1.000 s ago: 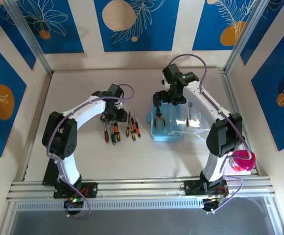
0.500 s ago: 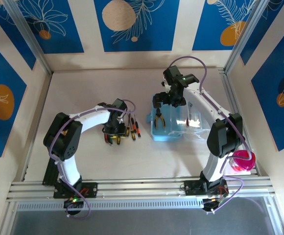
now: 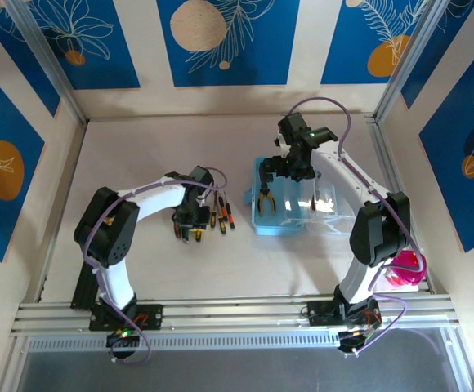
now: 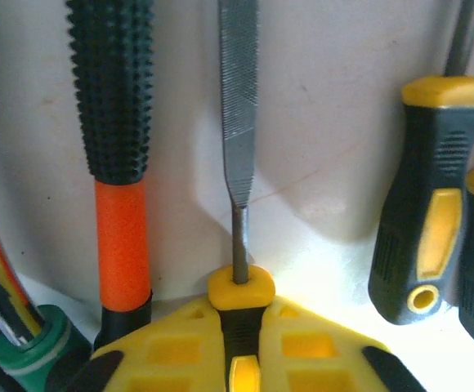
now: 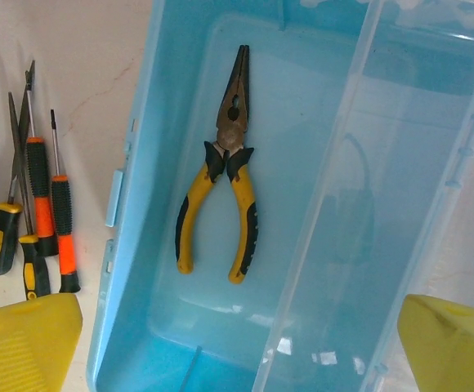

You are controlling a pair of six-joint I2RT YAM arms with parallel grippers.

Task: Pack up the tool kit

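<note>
The light-blue tool kit case (image 3: 259, 227) lies open right of centre, its clear lid (image 5: 400, 204) folded out to the right. Yellow-handled pliers (image 5: 229, 163) lie inside the case (image 5: 131, 204). My right gripper (image 5: 237, 351) hovers open above the case, nothing between its fingers; from above it (image 3: 290, 167) is over the case's far end. Several screwdrivers (image 3: 221, 214) lie in a row on the table left of the case. My left gripper (image 4: 241, 306) is shut on the yellow-black handle of a file (image 4: 237, 98) in that row, low at the table (image 3: 190, 222).
An orange-and-black handled tool (image 4: 118, 163) lies just left of the file, a yellow-black screwdriver (image 4: 421, 204) to its right, a green handle (image 4: 41, 351) at the lower left. A pink container (image 3: 406, 268) sits by the right arm's base. Walls surround the table.
My left gripper has come down onto the row of tools and closed on the file's handle. The right gripper has stayed nearly in place over the case.
</note>
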